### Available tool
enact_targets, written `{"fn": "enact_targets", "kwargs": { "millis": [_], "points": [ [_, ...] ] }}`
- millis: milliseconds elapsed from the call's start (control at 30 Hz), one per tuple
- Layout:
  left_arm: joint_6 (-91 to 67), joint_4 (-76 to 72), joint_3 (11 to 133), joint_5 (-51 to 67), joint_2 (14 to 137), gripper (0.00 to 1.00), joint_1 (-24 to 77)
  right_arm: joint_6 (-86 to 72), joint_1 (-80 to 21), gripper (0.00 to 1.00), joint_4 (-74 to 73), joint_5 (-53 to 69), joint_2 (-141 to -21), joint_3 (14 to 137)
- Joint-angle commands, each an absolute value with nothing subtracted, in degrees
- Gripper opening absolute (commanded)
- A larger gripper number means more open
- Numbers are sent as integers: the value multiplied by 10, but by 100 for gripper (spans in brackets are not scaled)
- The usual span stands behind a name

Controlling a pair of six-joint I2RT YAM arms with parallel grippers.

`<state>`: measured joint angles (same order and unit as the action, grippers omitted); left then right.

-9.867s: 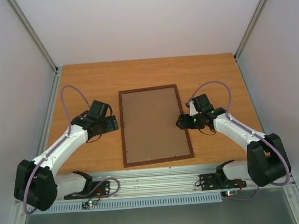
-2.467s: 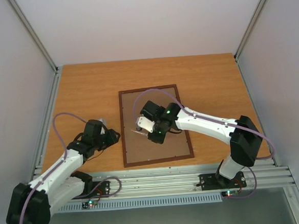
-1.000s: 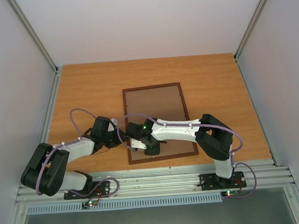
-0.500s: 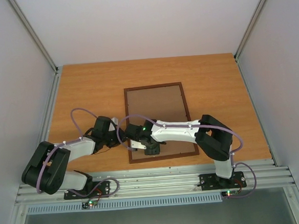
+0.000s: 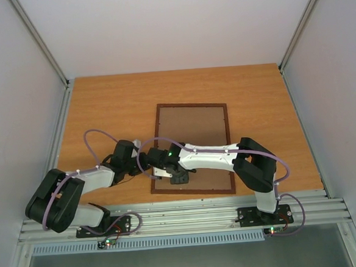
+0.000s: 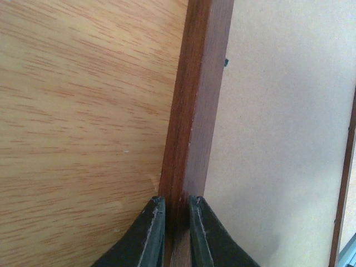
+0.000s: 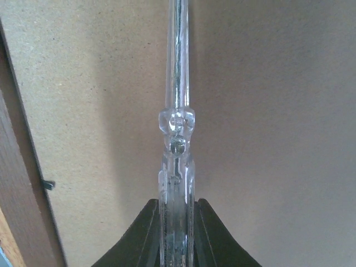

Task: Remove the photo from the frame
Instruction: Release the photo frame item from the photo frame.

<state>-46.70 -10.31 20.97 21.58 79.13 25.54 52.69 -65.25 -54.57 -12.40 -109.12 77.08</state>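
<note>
Frame point(image 5: 191, 104) lies face down on the wooden table point(image 5: 103, 108), around the middle but sitting toward 5 o'clock, its far end tipped toward 1 o'clock. Its brown hardboard back point(image 5: 196, 129) faces up, so the photo cannot be seen. The left gripper point(image 6: 175, 219) is clenched on the frame's 9 o'clock rail, about midway along it. The right gripper point(image 7: 177, 222), over the 7 o'clock part of the back, grasps a clear plastic tool point(image 7: 177, 125) (a shiny shaft runs on from it) lying along the board. A small black tab point(image 7: 47, 183) sits at the board's edge beside the rail.
</note>
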Motion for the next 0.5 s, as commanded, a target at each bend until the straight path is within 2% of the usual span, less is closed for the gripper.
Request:
{"fn": "enact_targets", "kwargs": {
  "millis": [0,467],
  "points": [
    [-485,-113,181,246,790,13,281,519,-666,1,-441,-101,-1079,826],
    [-506,-112,154,225,747,13,288,475,-670,1,-450,-92,-1105,919]
  ]
}}
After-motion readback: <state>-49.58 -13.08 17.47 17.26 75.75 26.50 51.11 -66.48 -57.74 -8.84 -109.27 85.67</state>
